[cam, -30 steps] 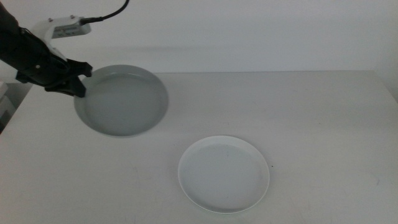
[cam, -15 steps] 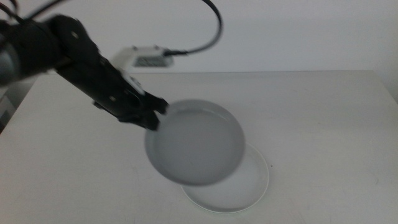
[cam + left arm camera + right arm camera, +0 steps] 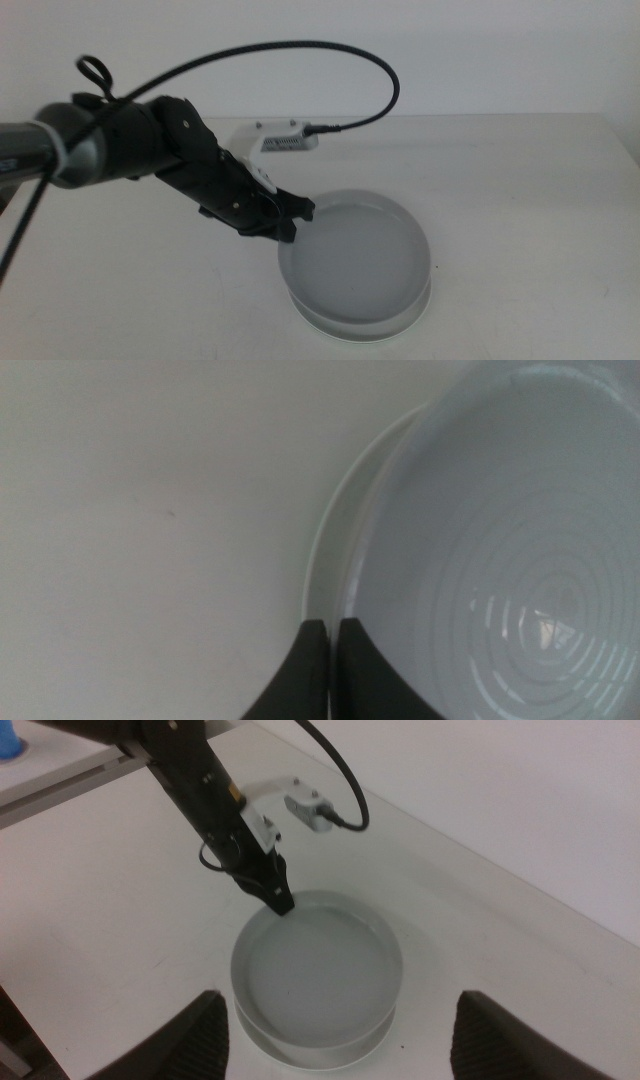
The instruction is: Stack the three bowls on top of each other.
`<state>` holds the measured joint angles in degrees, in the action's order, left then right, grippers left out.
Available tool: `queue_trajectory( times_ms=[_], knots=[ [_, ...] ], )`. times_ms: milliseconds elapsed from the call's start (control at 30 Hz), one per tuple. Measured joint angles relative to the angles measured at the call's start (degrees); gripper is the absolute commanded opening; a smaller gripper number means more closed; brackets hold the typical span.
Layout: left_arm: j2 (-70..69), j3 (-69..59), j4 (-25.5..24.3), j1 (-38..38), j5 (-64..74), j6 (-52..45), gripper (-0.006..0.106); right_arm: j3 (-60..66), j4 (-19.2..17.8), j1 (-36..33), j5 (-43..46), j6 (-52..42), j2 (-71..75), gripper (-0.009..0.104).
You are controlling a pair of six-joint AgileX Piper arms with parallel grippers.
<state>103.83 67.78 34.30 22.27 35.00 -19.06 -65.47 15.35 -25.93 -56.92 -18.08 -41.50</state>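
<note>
Left pincer is clamped on the left rim of the grey-blue shallow round bowl, which sits over the white shallow bowl mid-surface. Rigid, smooth, probably light; rim pinch suits. Right pincer gapes empty above.

Black left arm with grey sleeve, white wrist camera, looping black cable, seemingly matte dark claw.

The left arm stretches in from the left side, wrist angled down, its hand pinched tight. The right hand hangs high above, jaws spread wide apart.
</note>
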Motion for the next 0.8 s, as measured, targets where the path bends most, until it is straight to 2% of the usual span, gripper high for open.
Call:
queue_trajectory(
  times_ms=[133,233,400,500,567,800],
  knots=[
    [2.2,0.0,1.9,0.1,-0.1,-1.7,0.005,0.0,0.0,0.0,0.0,0.0,0.0,0.056],
    [2.7,0.0,2.2,0.1,-0.2,-2.6,0.022,0.0,0.0,0.0,0.0,0.0,0.0,0.056],
    [2.7,0.0,2.2,0.1,-0.4,-3.7,0.078,0.0,0.0,0.0,0.0,0.0,0.0,0.056],
    [2.0,0.0,2.2,0.1,-0.2,-4.7,0.098,0.0,0.0,0.0,0.0,0.0,0.0,0.056],
    [0.4,0.0,2.2,0.1,0.0,-5.1,0.102,0.0,0.0,0.0,0.0,0.0,0.0,0.056],
    [-11.6,0.0,-0.8,0.1,-0.4,-4.7,0.101,0.0,0.0,0.0,0.0,0.0,0.0,0.056]
  ],
)
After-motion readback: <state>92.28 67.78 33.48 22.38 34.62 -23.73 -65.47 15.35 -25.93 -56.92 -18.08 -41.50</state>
